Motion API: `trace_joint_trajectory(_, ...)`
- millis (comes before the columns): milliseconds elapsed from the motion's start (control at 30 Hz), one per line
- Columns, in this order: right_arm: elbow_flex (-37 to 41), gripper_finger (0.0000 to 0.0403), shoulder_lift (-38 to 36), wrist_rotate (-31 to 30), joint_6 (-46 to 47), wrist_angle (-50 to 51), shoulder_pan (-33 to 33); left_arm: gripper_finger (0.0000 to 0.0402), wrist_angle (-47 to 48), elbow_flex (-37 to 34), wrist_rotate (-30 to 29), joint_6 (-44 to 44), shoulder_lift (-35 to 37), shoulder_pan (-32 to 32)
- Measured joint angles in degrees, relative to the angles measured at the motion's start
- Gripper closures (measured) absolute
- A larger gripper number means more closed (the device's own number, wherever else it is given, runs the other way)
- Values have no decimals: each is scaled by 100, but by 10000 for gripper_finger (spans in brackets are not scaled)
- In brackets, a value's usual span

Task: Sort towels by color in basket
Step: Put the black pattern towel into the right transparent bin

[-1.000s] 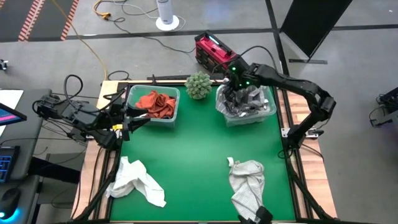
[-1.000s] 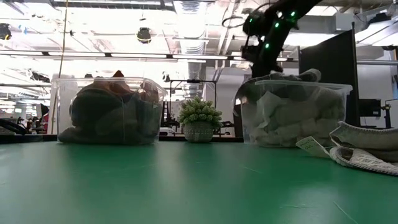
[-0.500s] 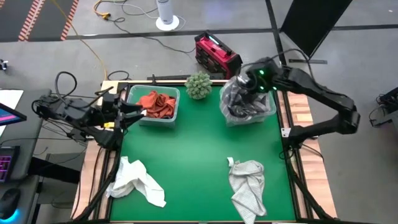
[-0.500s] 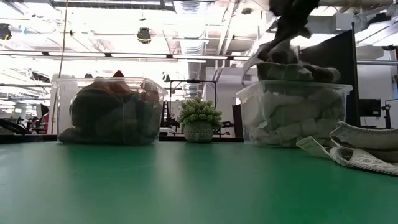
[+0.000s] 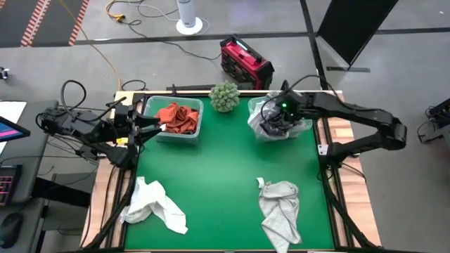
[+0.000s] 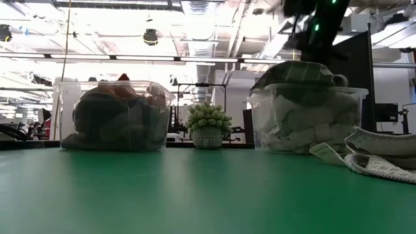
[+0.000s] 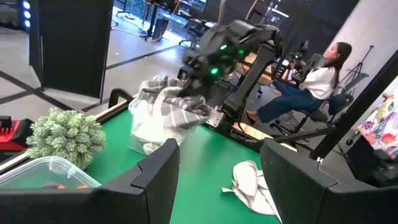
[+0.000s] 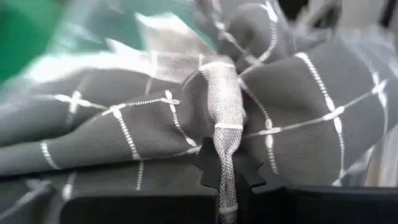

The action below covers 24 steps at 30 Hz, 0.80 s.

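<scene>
My right gripper (image 5: pixel 276 121) stands over the right clear bin (image 5: pixel 304 125), shut on a dark grey plaid towel (image 8: pixel 124 130). In the low view that towel (image 6: pixel 299 73) caps the heap of pale and grey towels in the bin. My left gripper (image 5: pixel 156 125) waits open beside the left clear bin (image 5: pixel 193 135), which holds rust-orange towels (image 5: pixel 177 117). A white towel (image 5: pixel 151 204) lies crumpled on the mat near the left front. A light grey towel (image 5: pixel 280 209) lies near the right front. My right gripper pinches a raised fold (image 8: pixel 227 134) of the plaid towel between its two fingers. It comes from above, pointing down. The cloth spreads out to both sides of the fold and rests on the heap in the right bin.
A small potted plant (image 5: pixel 224 95) stands at the far edge between the two bins. A red box (image 5: pixel 246 62) sits on the floor beyond the table. A person (image 7: pixel 311 87) sits past the table's right side. Bare green mat (image 5: pixel 225 169) lies between the bins and the loose towels.
My right gripper rose out of the right bin with the plaid towel bunched below it, swung a little to the right, then came down toward the near edge. The towel now sits on top of the heap. My left gripper shifted slightly toward the far edge.
</scene>
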<state>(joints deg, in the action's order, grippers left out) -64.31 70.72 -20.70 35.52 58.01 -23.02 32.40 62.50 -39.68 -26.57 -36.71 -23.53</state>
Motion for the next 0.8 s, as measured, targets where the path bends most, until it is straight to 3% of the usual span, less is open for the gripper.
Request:
trace_joint_trajectory(333,367,375,1354,408,-3,-646,-528,189,28,0,4,-121,1,0)
trace_joint_trajectory(533,327,345,2271,700,-26,-716,-569,189,35,0,8,-310,-1,0)
trace_joint_trajectory(800,49,293,2112,972,-543,-511,-656,189,29,0,44,-410,0,-1)
